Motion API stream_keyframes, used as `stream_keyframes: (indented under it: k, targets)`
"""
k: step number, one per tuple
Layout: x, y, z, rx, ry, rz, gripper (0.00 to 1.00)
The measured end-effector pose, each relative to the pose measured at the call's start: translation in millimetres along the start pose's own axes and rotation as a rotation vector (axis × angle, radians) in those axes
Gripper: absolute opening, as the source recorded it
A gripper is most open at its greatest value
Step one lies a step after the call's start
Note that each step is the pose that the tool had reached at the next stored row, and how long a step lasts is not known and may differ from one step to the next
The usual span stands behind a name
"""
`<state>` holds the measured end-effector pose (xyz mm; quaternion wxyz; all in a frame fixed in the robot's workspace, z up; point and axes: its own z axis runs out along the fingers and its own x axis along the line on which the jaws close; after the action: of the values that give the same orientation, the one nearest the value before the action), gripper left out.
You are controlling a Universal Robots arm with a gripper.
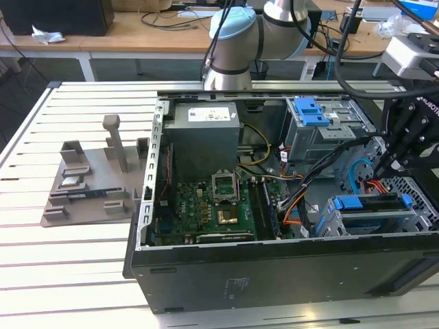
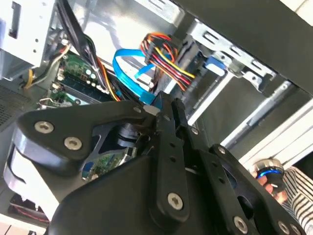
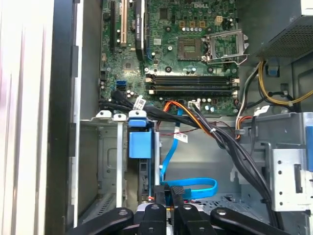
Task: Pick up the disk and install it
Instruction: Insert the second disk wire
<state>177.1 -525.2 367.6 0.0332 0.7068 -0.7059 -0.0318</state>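
Note:
The disk [image 1: 370, 209] lies inside the lower drive bay at the front corner of the open computer case, on the exterior view's right, with blue rails at both its ends. In the first wrist view its blue rail [image 3: 139, 144] stands between the bay's metal walls. My gripper [image 1: 382, 164] hangs just above the bay. Its black fingertips [image 3: 161, 195] are pressed close together with something thin between them, right beside the disk's edge. In the second wrist view the gripper [image 2: 168, 110] hovers over a bundle of coloured wires.
A blue flat cable [image 3: 193, 186] loops just past the fingertips, and black and orange wires [image 1: 302, 199] cross the case. The power-supply box [image 1: 206, 137], upper cage with blue latch [image 1: 312, 113] and motherboard [image 1: 212, 205] fill the case. A grey fixture [image 1: 89, 178] stands left. A person's hand [image 2: 271, 178] is nearby.

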Motion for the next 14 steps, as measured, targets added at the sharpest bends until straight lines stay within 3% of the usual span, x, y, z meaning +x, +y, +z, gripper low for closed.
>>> stream_keyframes:
  k: [3, 5, 14]
  targets:
    - [8.8, -0.2, 1.9, 0.0, 0.0009, 0.0, 0.16]
    - [13.2, -0.6, 7.1, 0.0, 0.002, 0.0, 0.16]
    - [14.4, -1.6, 18.2, -0.0001, 0.0027, -0.005, 0.16]
